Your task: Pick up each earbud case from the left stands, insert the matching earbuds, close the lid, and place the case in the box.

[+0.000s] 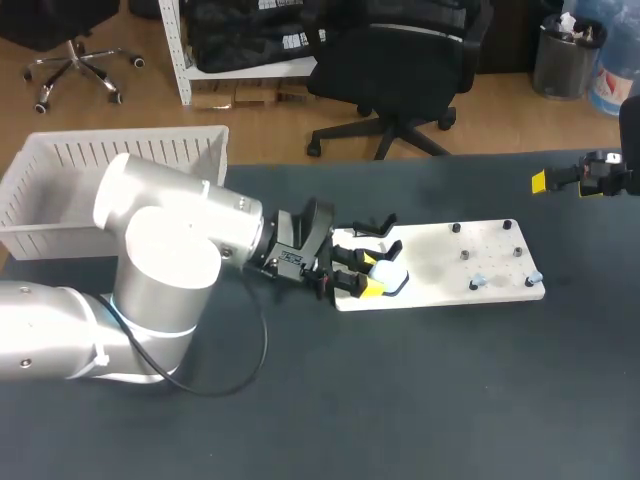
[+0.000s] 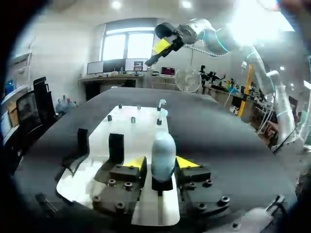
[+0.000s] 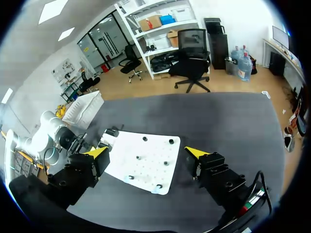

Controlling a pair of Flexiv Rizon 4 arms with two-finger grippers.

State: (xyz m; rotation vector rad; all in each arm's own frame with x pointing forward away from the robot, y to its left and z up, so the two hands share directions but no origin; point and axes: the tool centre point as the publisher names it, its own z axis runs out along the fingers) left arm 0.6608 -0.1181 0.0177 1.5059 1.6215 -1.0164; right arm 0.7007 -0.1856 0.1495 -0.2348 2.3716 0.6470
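A pale blue-white earbud case point(image 1: 390, 272) point(image 2: 163, 154) stands upright on a black stand at the left end of the white board point(image 1: 440, 262) point(image 2: 141, 131). My left gripper point(image 1: 368, 277) point(image 2: 162, 164) is closed on the case; its yellow-tipped fingers point(image 2: 137, 162) sit close on either side. Small pale earbuds point(image 1: 478, 283) point(image 2: 162, 103) rest on pegs at the board's far end. My right gripper point(image 1: 585, 180) point(image 3: 148, 151) hangs open high above the table's right side, holding nothing.
A white slatted box point(image 1: 110, 180) point(image 3: 87, 107) stands at the table's back left. Two empty black stands point(image 1: 365, 232) point(image 2: 115, 145) sit beside the case. Several dark pegs point(image 1: 465, 256) dot the board. Dark tabletop point(image 1: 420, 400) lies in front.
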